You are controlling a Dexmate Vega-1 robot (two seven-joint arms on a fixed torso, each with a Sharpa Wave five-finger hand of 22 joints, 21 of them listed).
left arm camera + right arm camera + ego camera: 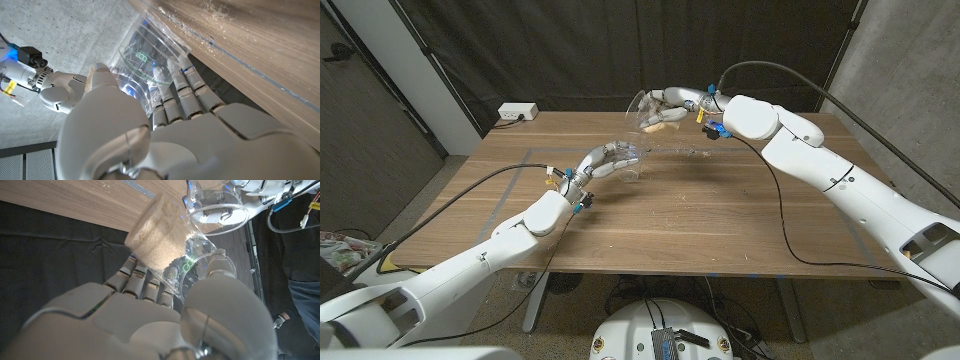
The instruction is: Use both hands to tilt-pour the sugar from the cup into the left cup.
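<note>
Holding empty clear cup (625,160) in our left hand (603,162), mid-table, a bit toward far edge of table (720,230). Further back, our right hand (672,105) grips sugar cup (650,112), lifted and tipped hard, mouth aimed at left cup. Sugar (155,232) looks packed as solid plug, nothing falling yet we think. Tip for pour: get rim right over left cup's mouth, tilt slowly, since plug could drop all at once and splash out.
</note>
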